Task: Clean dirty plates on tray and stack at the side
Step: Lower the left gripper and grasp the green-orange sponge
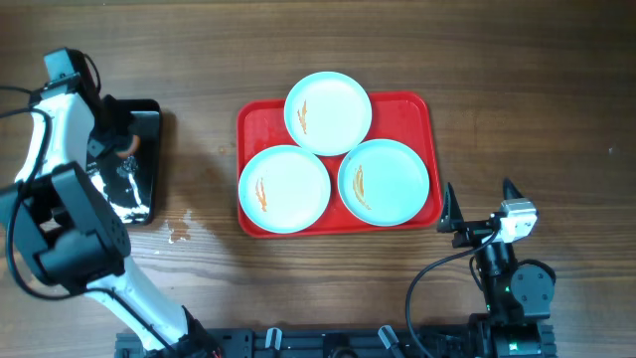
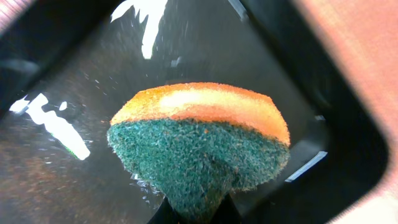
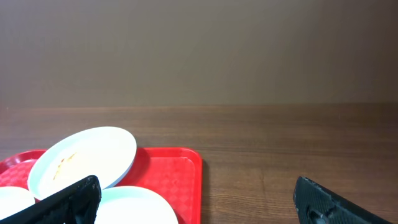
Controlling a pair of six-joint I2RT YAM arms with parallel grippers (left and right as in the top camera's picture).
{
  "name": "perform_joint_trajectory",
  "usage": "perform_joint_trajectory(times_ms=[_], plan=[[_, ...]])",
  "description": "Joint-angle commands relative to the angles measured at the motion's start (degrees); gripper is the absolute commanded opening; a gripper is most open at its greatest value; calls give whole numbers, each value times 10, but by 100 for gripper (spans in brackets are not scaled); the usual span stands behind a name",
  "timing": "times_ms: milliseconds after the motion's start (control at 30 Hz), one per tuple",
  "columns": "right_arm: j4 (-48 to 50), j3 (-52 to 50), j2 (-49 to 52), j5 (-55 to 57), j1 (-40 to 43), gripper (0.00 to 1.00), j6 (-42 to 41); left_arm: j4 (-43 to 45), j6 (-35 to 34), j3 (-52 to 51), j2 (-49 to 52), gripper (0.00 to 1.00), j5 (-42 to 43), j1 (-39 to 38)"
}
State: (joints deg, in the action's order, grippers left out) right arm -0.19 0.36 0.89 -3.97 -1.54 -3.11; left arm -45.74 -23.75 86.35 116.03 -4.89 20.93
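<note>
The left fingers [image 1: 117, 137] pinch a green-and-orange sponge [image 2: 199, 143] over the wet black tray [image 1: 149, 114], well left of the red tray [image 1: 397, 107]. Three orange-streaked plates [image 1: 328, 112] [image 1: 284, 187] [image 1: 384, 181] sit on the red tray. The right fingers [image 3: 68, 199] stand wide, just off its near right corner.
</note>
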Motion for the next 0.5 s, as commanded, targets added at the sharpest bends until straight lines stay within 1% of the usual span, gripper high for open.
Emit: perform_joint_trajectory(times_ms=[0,167,333,467], plan=[[2,-1,-5,8,3,100,5,-3,-9,-10,25,4,-10,2],[2,-1,-5,8,3,100,5,-12,-10,-8,-5,4,0,2],[2,0,-5,8,3,100,5,-3,-9,-8,-73,4,64,2],[2,0,-5,8,3,100,5,-1,-9,-8,-111,4,72,2]])
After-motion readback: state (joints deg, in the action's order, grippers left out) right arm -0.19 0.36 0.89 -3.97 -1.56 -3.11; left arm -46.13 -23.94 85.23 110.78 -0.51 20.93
